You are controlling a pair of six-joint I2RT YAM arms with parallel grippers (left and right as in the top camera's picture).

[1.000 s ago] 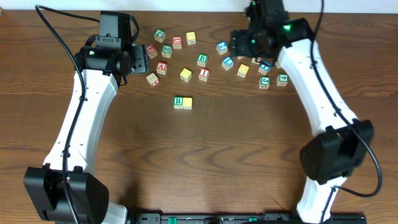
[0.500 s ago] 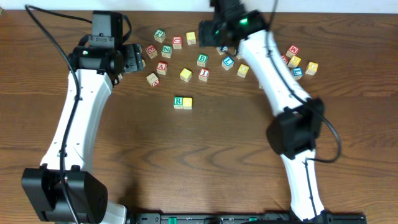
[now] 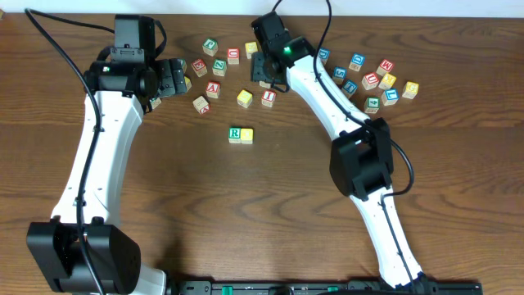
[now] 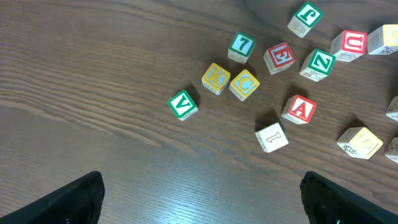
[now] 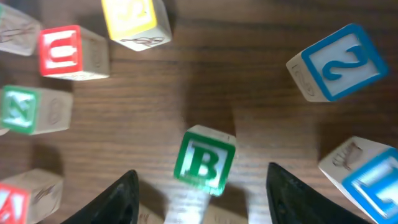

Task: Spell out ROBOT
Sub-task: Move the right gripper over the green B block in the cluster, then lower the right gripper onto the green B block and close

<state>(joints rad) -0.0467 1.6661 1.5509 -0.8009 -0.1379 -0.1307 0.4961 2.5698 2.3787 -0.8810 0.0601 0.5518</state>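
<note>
Your right claw (image 5: pixel 202 183) is open, one finger on each side of the green B block (image 5: pixel 204 163), with gaps on both sides. Your left claw (image 4: pixel 202 199) is wide open and holds nothing. The R block (image 3: pixel 235 133) sits mid-desk (image 3: pixel 286 205), touching a yellow block (image 3: pixel 247 135).

A red A block (image 4: pixel 301 109) is sitting on the brown table (image 4: pixel 93 74), with a red E block (image 4: pixel 279 56) sitting near a green N block (image 4: pixel 319 64).

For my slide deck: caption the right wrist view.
Right pincer, open, poised around the green B block on a wooden table, other blocks scattered nearby.
</note>
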